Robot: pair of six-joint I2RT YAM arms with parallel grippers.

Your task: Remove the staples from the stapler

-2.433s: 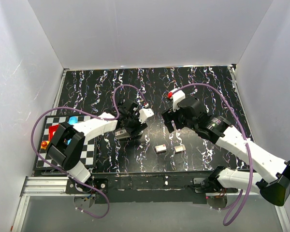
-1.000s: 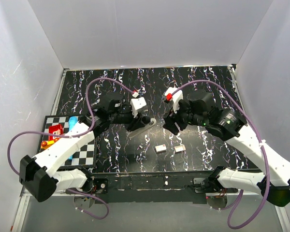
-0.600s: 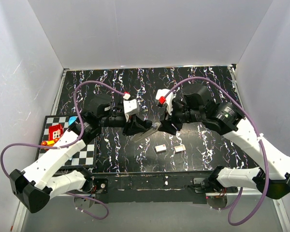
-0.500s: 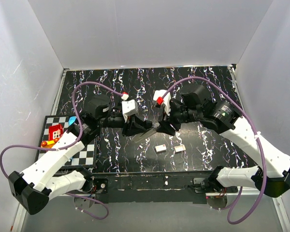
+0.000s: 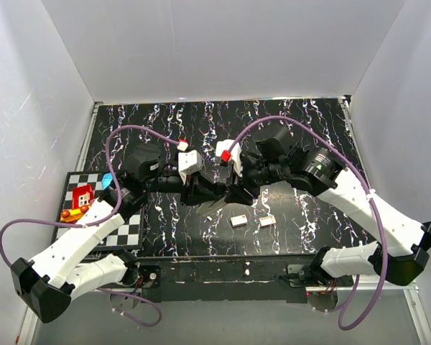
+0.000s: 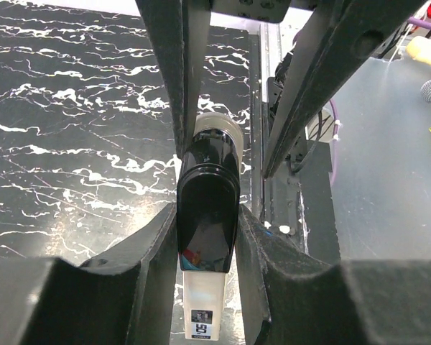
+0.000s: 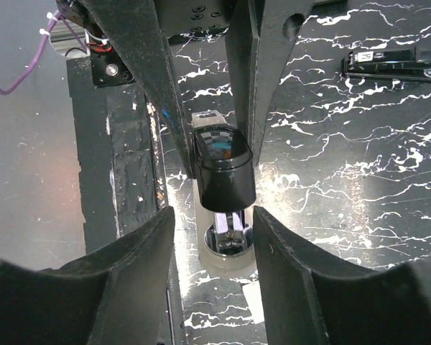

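Note:
The stapler is dark with a silvery end. It hangs above the table between both grippers. My left gripper is shut on its glossy black body, with the white underside showing below. My right gripper is open. In the right wrist view its fingers flank the stapler's black tip and silvery front, with a gap on each side. The left gripper is pressed against both flanks of the body.
Two small white blocks lie on the black marbled table near its front edge. A slim black object lies on the table. A checkered board with toys sits at the left. White walls enclose the table.
The left gripper has lifted the stapler from the table and carried it right. The right gripper has moved left until its open fingers sit round the stapler's free end.

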